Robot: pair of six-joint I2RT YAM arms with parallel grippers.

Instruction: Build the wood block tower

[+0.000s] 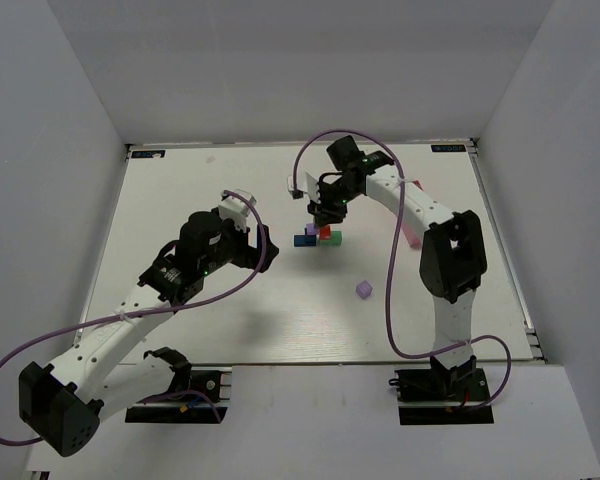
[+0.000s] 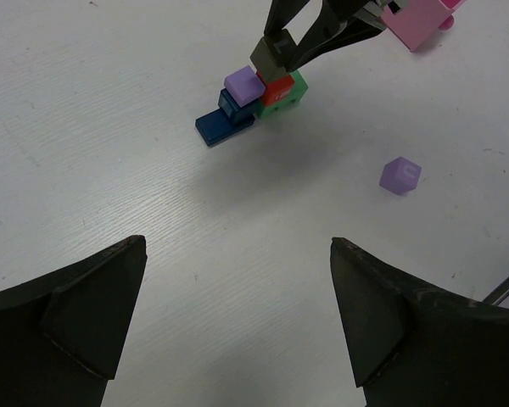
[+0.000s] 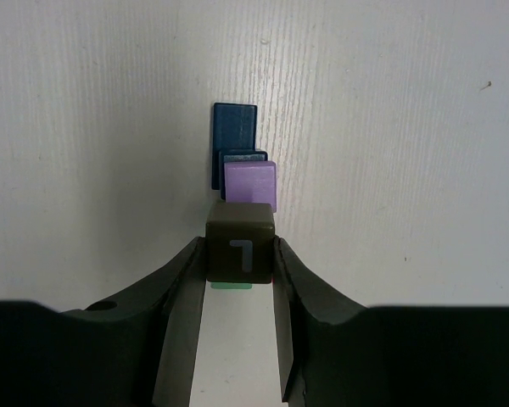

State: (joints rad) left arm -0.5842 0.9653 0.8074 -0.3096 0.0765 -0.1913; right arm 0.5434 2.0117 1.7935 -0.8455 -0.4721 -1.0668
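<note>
I see right claw (image 1: 325,213) part-closed, pinching dark block (image 3: 240,248) over the wood block tower (image 2: 276,93), mid-worktop (image 1: 230,300). My left claw (image 2: 236,250) is spread wide, empty. Loose lilac block (image 2: 400,175) lies nearer the front edge.

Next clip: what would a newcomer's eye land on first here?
The right claw grips a dark block over the half-built tower of coloured blocks, mid-table. A lone lilac cube lies apart, to the tower's right in the top view, while the left claw hangs open, facing the tower.
</note>
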